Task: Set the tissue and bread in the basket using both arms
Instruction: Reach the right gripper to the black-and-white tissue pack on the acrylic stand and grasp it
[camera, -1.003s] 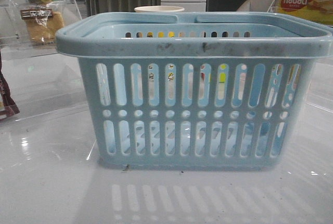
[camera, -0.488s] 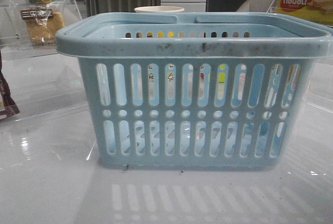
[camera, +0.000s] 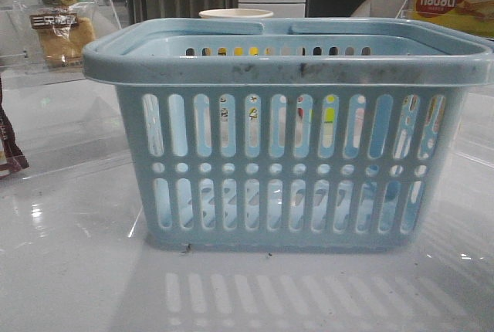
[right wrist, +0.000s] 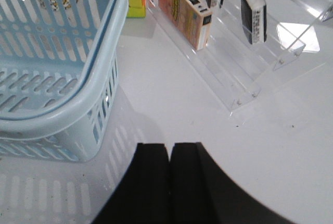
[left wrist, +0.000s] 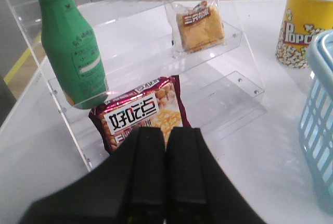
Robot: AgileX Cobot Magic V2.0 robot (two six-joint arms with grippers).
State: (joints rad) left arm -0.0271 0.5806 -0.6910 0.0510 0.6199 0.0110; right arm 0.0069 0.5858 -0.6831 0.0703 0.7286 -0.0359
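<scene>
Glossy white desk (camera: 69, 270), basket (camera: 285, 69) empty. Both pincers, left (left wrist: 165, 146) and right (right wrist: 169, 156), closed, holding nothing. Risk: closed left pincer knocks bread (left wrist: 200, 26) off clear shelf (left wrist: 244, 52) left of basket.

The left gripper (left wrist: 165, 146), seen from its own wrist camera, is black, with two flat, blunt fingers (left wrist: 147, 166) pressed side by side, only a thin seam between them; nothing sits between the jaws. The right gripper (right wrist: 169, 159) looks the same in its wrist view: two black fingers (right wrist: 152, 177) closed together, a narrow line dividing them, holding nothing. Neither arm appears in the front view.
</scene>
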